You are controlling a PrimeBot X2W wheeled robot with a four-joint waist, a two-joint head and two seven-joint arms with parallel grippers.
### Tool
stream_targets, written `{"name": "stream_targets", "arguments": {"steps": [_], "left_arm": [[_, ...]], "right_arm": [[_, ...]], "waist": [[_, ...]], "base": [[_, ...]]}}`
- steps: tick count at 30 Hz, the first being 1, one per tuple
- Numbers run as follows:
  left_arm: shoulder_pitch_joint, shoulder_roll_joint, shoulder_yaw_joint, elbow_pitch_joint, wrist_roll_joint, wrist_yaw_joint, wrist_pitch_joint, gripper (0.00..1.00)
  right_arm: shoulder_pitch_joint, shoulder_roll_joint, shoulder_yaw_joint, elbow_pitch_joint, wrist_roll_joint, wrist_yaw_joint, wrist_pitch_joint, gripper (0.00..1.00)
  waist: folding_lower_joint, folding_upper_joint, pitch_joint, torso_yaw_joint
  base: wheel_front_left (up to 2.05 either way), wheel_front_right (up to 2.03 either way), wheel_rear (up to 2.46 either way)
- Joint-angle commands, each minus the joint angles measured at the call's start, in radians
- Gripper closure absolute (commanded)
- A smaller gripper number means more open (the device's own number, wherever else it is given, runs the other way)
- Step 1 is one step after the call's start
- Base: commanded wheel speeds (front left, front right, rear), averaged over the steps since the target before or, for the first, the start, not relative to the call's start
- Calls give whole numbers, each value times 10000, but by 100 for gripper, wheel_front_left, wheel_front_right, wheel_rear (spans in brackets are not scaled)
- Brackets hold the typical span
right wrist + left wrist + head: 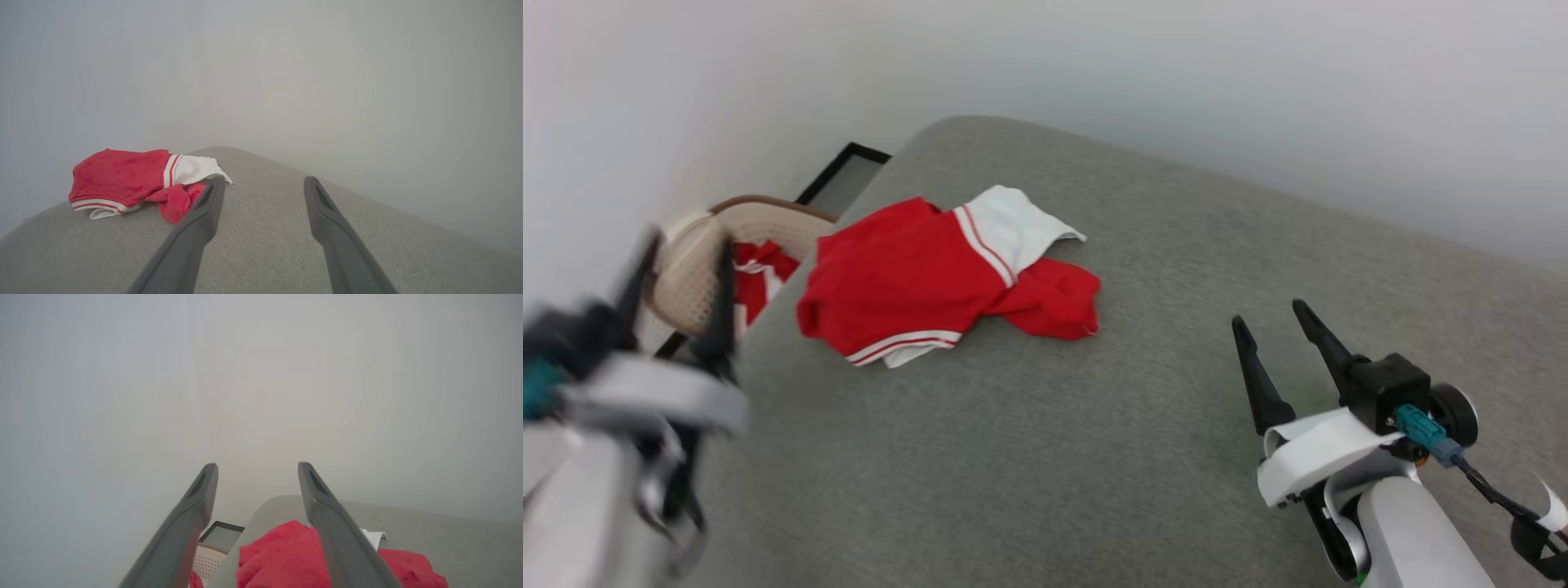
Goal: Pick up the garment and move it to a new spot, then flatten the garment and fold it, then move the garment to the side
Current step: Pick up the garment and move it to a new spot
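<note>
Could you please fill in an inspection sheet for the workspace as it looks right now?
Surface: grey fabric surface with a rounded far edge.
Job's things: garment lies crumpled at the far left of the surface, red with a white sleeve and striped trim showing; nothing holds it.
Clutter: beige perforated basket beside the surface's left edge, with red-and-white cloth inside.
Hands: left hand open, empty, blurred in the head view; right hand open, empty, above the surface and apart from the garment.
Cables: black cable with a teal connector at the right wrist.
Surroundings: pale wall; black-framed panel beyond the basket.
</note>
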Motion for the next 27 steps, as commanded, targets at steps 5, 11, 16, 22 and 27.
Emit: {"name": "stream_targets", "arguments": {"steps": [5,11,16,22,27], "left_arm": [[-1829,1039,-646,1384,-1714,16,4,0],[-3227,2642,-2490,3277,-3618,14,863,0],[-3804,3766,-4041,3718,-5870,17,3414,0],[-3734,4986,-5376,3238,-8202,16,6089,0],[-3647,5527,-5982,3119,-9389,14,6960,0]], "right_arm": [[-221,-8,70,-486,-257,-12,-10,0],[-162,-8,115,-989,-327,-12,-9,0],[-37,3,182,-1389,-398,-12,-10,0],[-26,4,319,-1867,-384,-12,-10,0],[3,6,409,-2281,-492,-12,-10,0]], "waist": [[0,0,1314,-1911],[0,0,2009,-3031],[0,0,2455,-3636],[0,0,2959,-4222],[0,0,3431,-4541]], "base": [[0,0,0],[0,0,0],[0,0,0],[0,0,0],[0,0,0]]}}
